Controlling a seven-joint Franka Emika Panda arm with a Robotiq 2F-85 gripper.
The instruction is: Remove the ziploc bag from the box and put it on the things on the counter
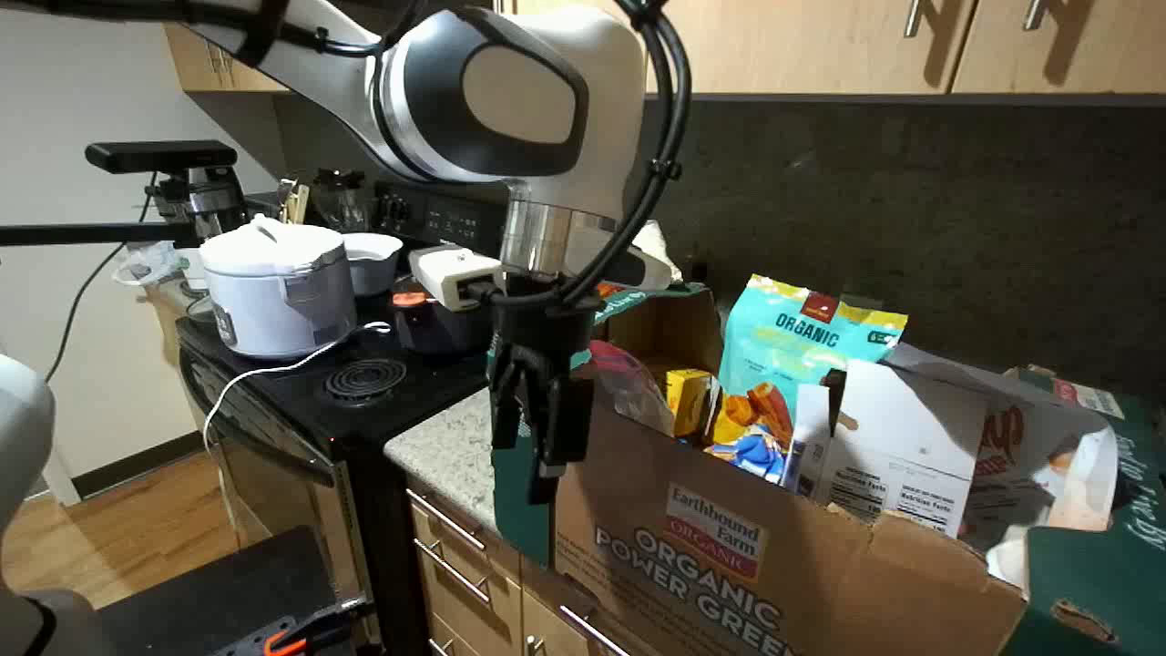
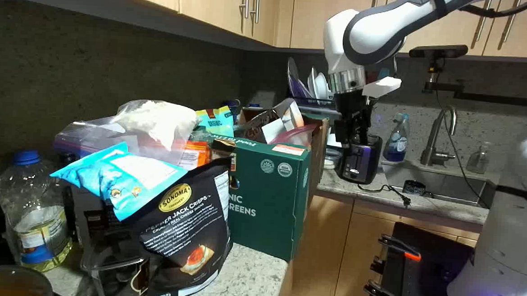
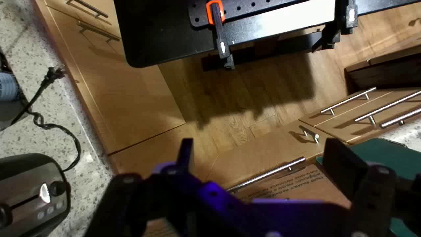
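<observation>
Ziploc [image 1: 633, 378] sat in box [image 1: 802, 556], fingers [image 3: 185, 153] spread outside it

Wrist view settled the fingers: well apart from each other, released, cabinet front [image 3: 260, 158] and a handle [image 3: 268, 174] showing through the gap. In an exterior view the fingers [image 1: 571, 419] were seen at an angle, so the spread was hard to read there.

Ziploc came up in both exterior views only: clear film and a pinkish strip standing above the rim, lower part hidden by the box wall, contents not readable. Wrist view got just the printed brown side and a green corner of the box, plus floor [image 3: 227, 131] and toaster [image 3: 33, 187]. The toaster [image 2: 364, 167] also turned up in an exterior view, behind the fingers.

Heap [image 2: 144, 191] read properly in an exterior view: blue packet [image 2: 108, 180] lying over Sonoma bag [image 2: 191, 234], white-filled clear bag [image 2: 157, 117] behind, all beside the box on the counter [image 2: 256, 278]. Oil bottle [image 2: 43, 226] showed there too; rice cooker [image 1: 282, 301] in an exterior view only.

Relative position: fingers pointed down outside the brown wall, ziploc just inside that wall at the end nearest the fingers. Wall between, ziploc and fingers near each other but apart. Finger height against the rim: tips below it.
</observation>
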